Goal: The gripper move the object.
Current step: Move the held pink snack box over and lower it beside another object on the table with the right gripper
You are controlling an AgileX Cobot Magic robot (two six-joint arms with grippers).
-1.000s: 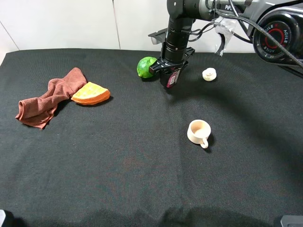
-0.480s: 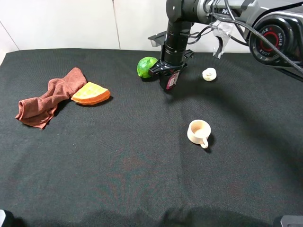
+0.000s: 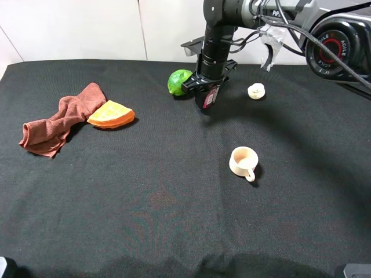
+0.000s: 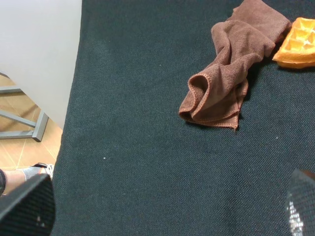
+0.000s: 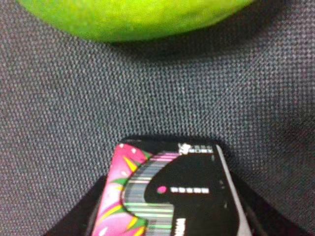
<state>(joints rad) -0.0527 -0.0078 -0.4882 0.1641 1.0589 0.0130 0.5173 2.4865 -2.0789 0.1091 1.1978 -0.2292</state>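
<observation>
- The right end effector (image 3: 207, 92) hangs from its thick black arm at the far middle of the bench (image 3: 145, 202). Its jaws are closed narrowly on the black and pink box (image 3: 211, 97), which is between them.
- The left end effector (image 4: 162, 211) is at the left edge of the bench. Its jaws are wide apart and nothing is between them.
- At the far left lies a crumpled brown cloth (image 3: 58, 120), and an orange waffle piece (image 3: 111, 114) touches its right end.
- A green lime (image 3: 179, 81) is just beside the box, on its left. In the right wrist view it is very near to the box top.
- I cannot tell if the box stands on the bench or is already a little above it.
- To the right of the box there is a small white lump (image 3: 255, 90), and nearer to the front a cream mug (image 3: 243, 161), well apart from both.
- Risk, in my judgement: a move to the left could push the lime and it would roll away, because it is round and so close.
- A second risk: only the top part of the box seems to be held, so a fast swing could tilt it or let it slip out. A low path to the near right could also hit the mug.
</observation>
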